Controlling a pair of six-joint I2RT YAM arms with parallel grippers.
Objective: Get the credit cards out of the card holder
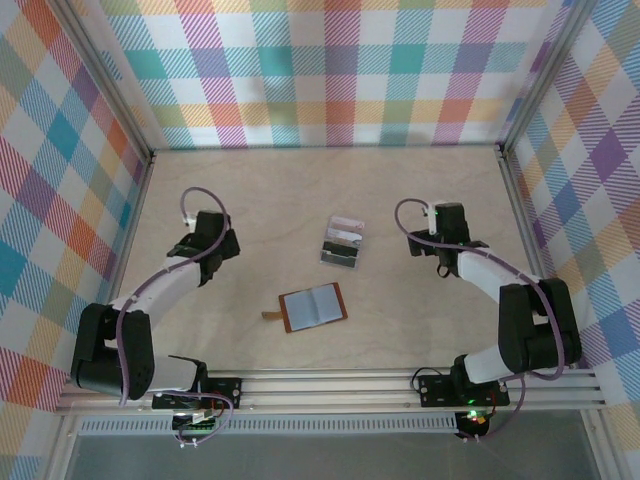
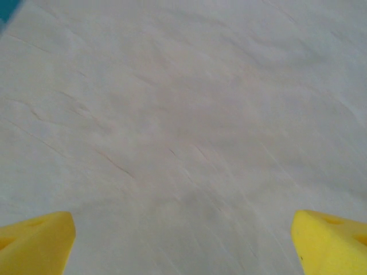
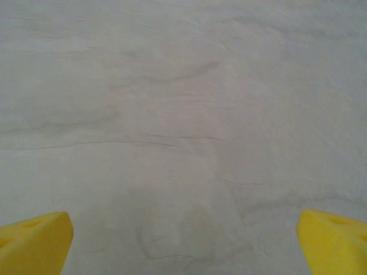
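Credit cards (image 1: 341, 242): out on the table in a short overlapping row, between the two grippers and closer to the right one, touched by neither.
Card count: it looks like three, though they are small in the overhead view. The one with a pale pinkish band lies farthest from the arm bases, a whitish one is in the middle, and a dark grey one is nearest.
Card holder (image 1: 312, 307): lying open and flat, with a reddish-brown border around grey inner pockets. It sits just on the base side of the cards and apart from them, between the grippers and nearer the bases than either.
Strap tab (image 1: 270, 315): pokes out of the holder's edge on the left gripper's side.
Left gripper (image 2: 183, 245): spread wide, with its yellow fingertips (image 2: 35, 243) at the lower corners of its wrist view. Bare table lies between them and nothing is held. It is well apart from the holder.
Right gripper (image 3: 183, 243): spread wide too, with yellow fingertips (image 3: 34, 240) over bare table and no grip on anything. It is near the cards but clear of them.
Table (image 1: 300, 185): pale marble-like veining under both grippers.
Walls (image 1: 330, 70): plaid panels beyond and beside the arms.
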